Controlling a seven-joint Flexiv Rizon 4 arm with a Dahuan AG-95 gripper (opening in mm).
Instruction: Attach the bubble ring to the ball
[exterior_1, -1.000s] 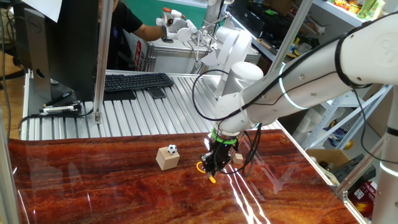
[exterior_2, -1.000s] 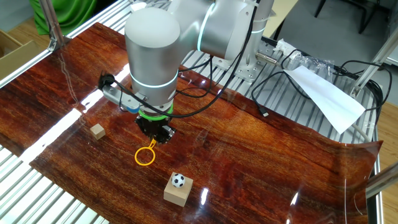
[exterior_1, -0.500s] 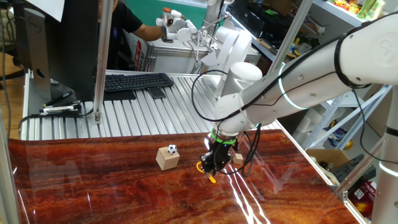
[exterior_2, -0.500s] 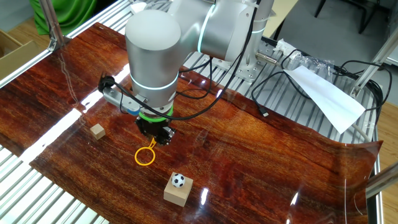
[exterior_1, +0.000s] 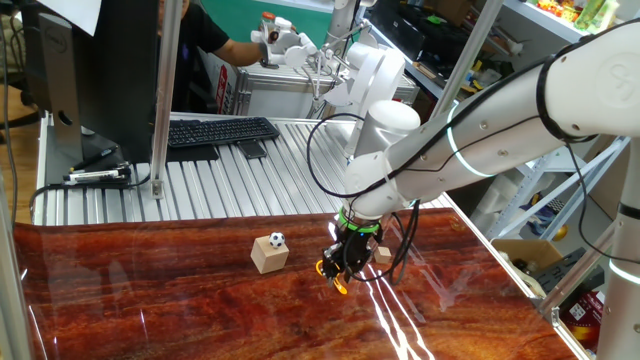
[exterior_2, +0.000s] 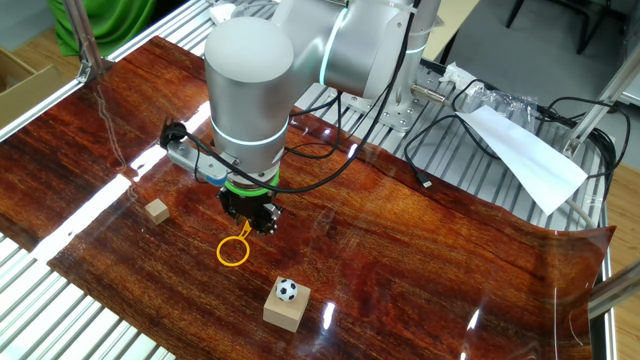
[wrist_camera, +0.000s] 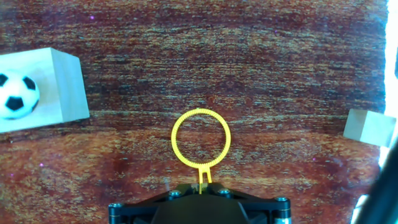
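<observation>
The yellow-orange bubble ring (wrist_camera: 201, 138) has its short handle pinched in my gripper (wrist_camera: 203, 185), with the loop sticking out ahead of the fingers. It shows in the other fixed view (exterior_2: 233, 250) just above the table, under my gripper (exterior_2: 251, 222). In one fixed view the ring (exterior_1: 327, 270) hangs below my gripper (exterior_1: 343, 268). The black-and-white ball (exterior_2: 287, 290) sits on top of a light wooden cube (exterior_2: 285, 309), a short way from the ring. In the hand view the ball (wrist_camera: 15, 96) and cube (wrist_camera: 59, 84) are at the far left.
A small plain tan cube (exterior_2: 156, 211) lies on the wooden table (exterior_2: 420, 260), and shows at the right of the hand view (wrist_camera: 369, 127). A keyboard (exterior_1: 218, 131) and a person are behind the table. Cables and white paper (exterior_2: 525, 155) lie on the ribbed surface.
My gripper has stayed in place with the ring held in it. The ball and both cubes have not moved.
</observation>
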